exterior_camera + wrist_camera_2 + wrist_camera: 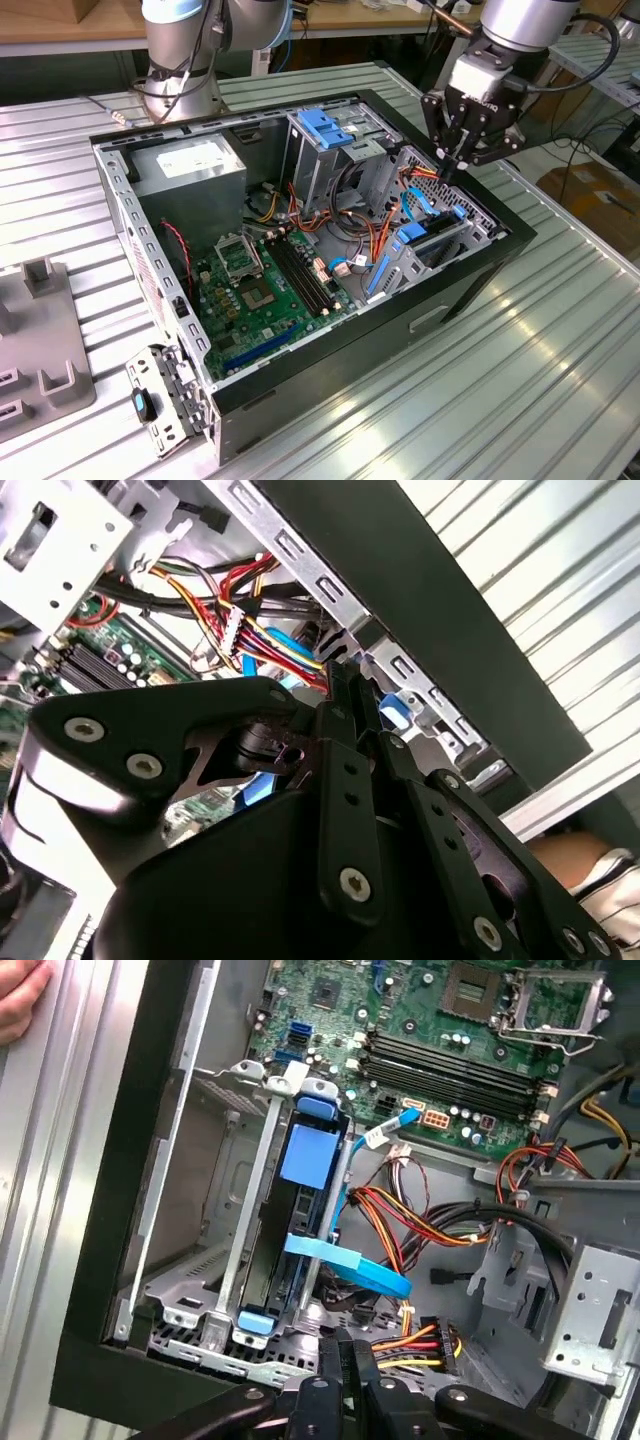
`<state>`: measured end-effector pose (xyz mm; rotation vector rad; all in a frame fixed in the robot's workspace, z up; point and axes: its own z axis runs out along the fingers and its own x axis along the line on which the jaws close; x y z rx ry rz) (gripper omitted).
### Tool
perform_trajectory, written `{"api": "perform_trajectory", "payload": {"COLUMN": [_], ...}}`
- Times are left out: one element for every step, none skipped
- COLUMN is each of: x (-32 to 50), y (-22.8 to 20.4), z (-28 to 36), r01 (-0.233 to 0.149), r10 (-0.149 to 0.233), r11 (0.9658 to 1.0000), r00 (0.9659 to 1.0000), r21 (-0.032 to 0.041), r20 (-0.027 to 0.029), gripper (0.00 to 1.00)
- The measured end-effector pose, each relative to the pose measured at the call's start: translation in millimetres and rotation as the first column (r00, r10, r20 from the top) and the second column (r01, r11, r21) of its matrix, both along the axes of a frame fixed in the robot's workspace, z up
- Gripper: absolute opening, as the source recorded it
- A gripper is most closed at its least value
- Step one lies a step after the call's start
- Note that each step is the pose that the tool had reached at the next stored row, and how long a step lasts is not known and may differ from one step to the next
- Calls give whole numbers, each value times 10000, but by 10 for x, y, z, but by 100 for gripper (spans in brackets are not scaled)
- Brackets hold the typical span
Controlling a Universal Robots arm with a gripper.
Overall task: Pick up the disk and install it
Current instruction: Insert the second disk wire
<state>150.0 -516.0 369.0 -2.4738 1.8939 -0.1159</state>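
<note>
My hand (452,165) hovers closed, probably on a power cable, above the case's (470,280) front corner. The disk (305,1155) stands on edge in its bay there, blue rails showing. Judged rigid, fairly heavy, shock-sensitive; grip by its side rails.

Computer case (470,290): lies open on its side on the ribbed table (520,400), open face up.
Power-supply box (190,165): inside the case, in the far corner toward the exterior view's left.
Motherboard (265,285): flat on the case floor, nearer than the power-supply box.
Drive cage (335,150): stands beside the power-supply box, on the exterior view's right of it.
Disk (305,1200): seems to sit edge-on in the bay by the case wall, the cable bundle (420,1220) just beside it.
Gripper (448,170): above the case's far right corner, over the bay.
Grey fixture (35,340): on the table, left of the case.
</note>
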Motion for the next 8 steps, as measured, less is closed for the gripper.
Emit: {"api": "perform_trajectory", "payload": {"x": [0,0,0,0,0,0,0,0], "y": [0,0,1,1,0,0,0,0], "z": [0,0,-1,-5,-8,-13,-19,-24], "r01": [231,392,495,612,737,894,1106,1260], "r10": [-231,-392,-495,-612,-737,-894,-1107,-1260], "r11": [9997,9989,9983,9977,9968,9956,9934,9916], "r00": [9997,9992,9988,9981,9973,9960,9939,9920], "r21": [82,254,294,298,297,297,296,297], "r20": [-1,-7,-9,-9,-10,-10,-10,-10], "gripper": [16,16,16,16,16,16,16,16]}}
